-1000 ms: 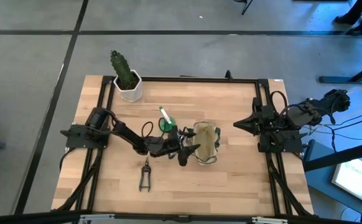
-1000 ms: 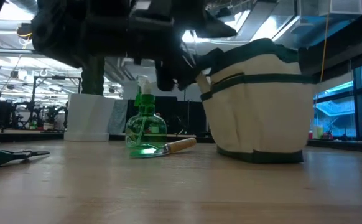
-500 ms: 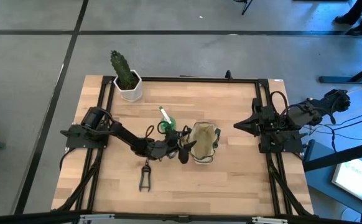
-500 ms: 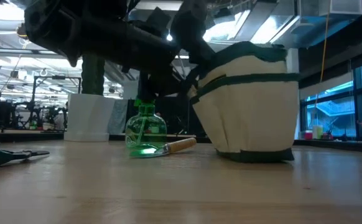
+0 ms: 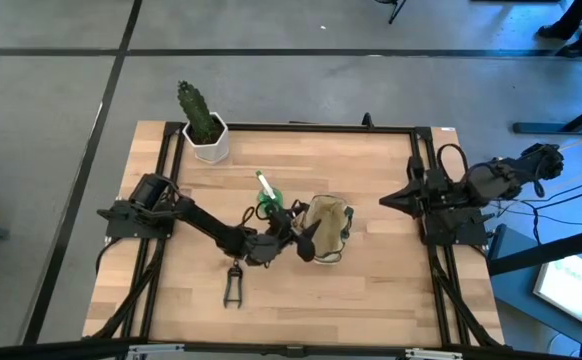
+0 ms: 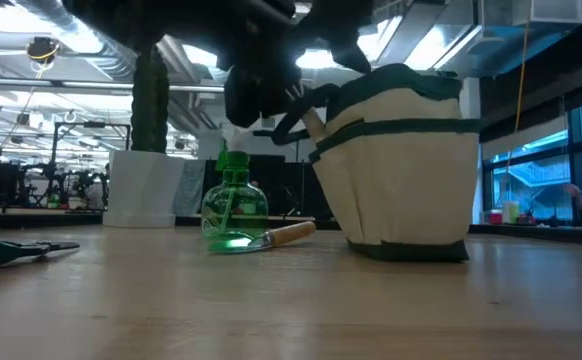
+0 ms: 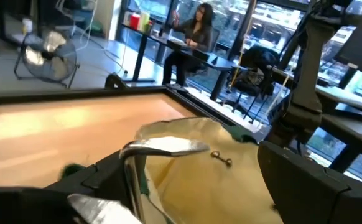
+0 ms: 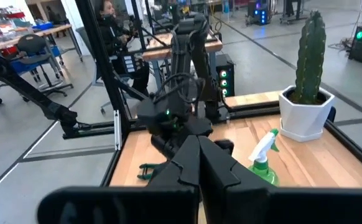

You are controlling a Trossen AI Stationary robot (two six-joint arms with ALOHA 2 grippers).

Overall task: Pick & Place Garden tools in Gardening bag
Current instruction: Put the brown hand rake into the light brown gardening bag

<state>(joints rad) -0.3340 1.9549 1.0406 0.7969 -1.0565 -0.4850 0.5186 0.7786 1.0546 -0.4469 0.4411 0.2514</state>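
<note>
The khaki gardening bag (image 5: 329, 228) stands upright on its base at mid table, also in the low view (image 6: 401, 170). My left gripper (image 5: 306, 236) reaches level to the bag's left rim, open (image 7: 192, 152). A bright metal tool head (image 7: 162, 147) shows between its fingers, in front of the bag's mouth. A short wooden piece (image 6: 313, 122) shows at that rim. The green spray bottle (image 5: 267, 198) stands left of the bag, a wooden-handled tool (image 6: 279, 236) lying beside it. Black pruning shears (image 5: 233, 287) lie toward the near edge. My right gripper (image 8: 199, 163) is shut, raised at the table's right. My left gripper stands open around the metal tool head (image 7: 134, 163) at the bag's left rim, coming level from the table's left. I cannot tell whether either finger touches the tool or the bag.
A cactus in a white pot (image 5: 205, 128) stands at the far left corner. Black frame rails (image 5: 291, 128) run along the table's edges. Bare wood lies right of the bag and along the near edge. A person sits at a desk in the room beyond (image 7: 193, 28).
My left gripper has risen a little and tipped up to level at the bag's left rim, staying open. The bag has shifted slightly toward the table's left.
</note>
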